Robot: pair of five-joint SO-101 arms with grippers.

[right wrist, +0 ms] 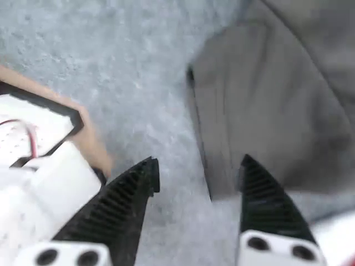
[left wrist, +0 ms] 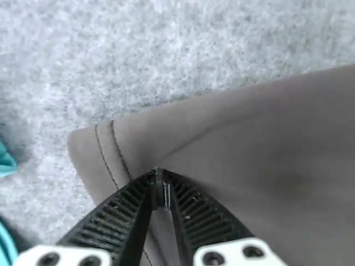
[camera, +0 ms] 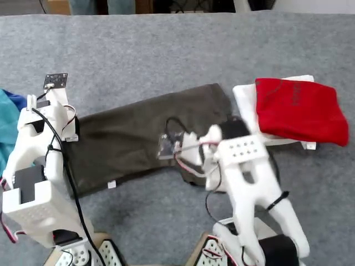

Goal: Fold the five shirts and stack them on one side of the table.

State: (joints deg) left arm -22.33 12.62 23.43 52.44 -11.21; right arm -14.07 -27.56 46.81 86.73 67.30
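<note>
Two grippers are working one garment: the dark olive cloth shirt [camera: 133,138], which lies flat as a long band across the middle of the grey felt surface [camera: 166,50].

Nearest: the right gripper [right wrist: 198,166] hovers over the shirt's near edge.
- Fingers are wide apart and hold nothing.
- A hemmed edge runs between them, with bare surface under one finger and cloth under the other.

Next: the left gripper [left wrist: 161,177] is at the shirt's hemmed corner, on the left arm's end.
- Fingers are closed, tips down on the cloth just inside the double stitching.
- A crease runs off from the tips, so it is likely pinching fabric; I cannot tell how much.

Judgement: the step in hand is the next fold of this shirt. To do it well:
- Drop the right fingers straight down astride the edge and bite every layer before lifting.
- Raise both grips together and level.
- Keep light tension between them so the band neither sags nor twists.
- Lift clear rather than slide, since thin cloth will probably drag on felt.

Farther: beyond the shirt's right-arm end, a folded red cloth shirt [camera: 299,111] sits on a folded white cloth shirt [camera: 247,97], so a stack is begun. The fold should finish about as compact as those.

Off the shirt's left-arm end lies a bunched teal cloth shirt [camera: 6,122], unfolded.
</note>
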